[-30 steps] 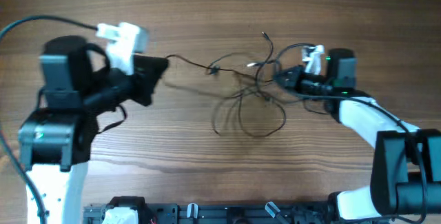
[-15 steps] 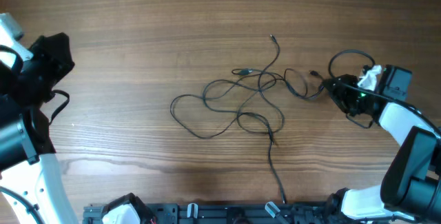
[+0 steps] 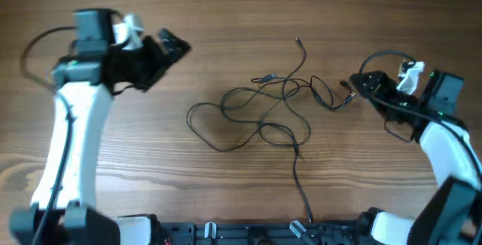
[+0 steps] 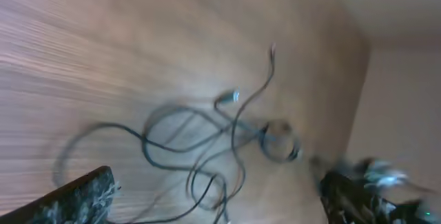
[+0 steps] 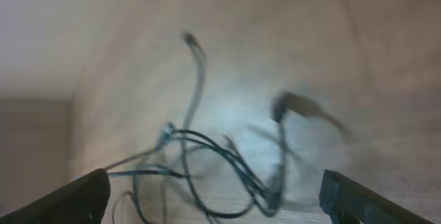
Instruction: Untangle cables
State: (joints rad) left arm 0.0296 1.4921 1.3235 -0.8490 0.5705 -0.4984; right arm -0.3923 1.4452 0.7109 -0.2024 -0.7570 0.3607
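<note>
Across the middle of the overhead frame, the cables (image 3: pixel 285 88) lie in loose, crossing loops on the wooden table (image 3: pixel 226 4). At upper left, the left gripper (image 3: pixel 167 60) hangs spread wide and empty. At right, the right gripper (image 3: pixel 361 88) is also spread wide, just beside one cable end.

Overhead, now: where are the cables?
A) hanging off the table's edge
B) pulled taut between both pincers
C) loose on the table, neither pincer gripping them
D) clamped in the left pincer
C: the cables lie in slack loops on the table between the arms, and the left pincer and right pincer both stand open with nothing in them.
</note>
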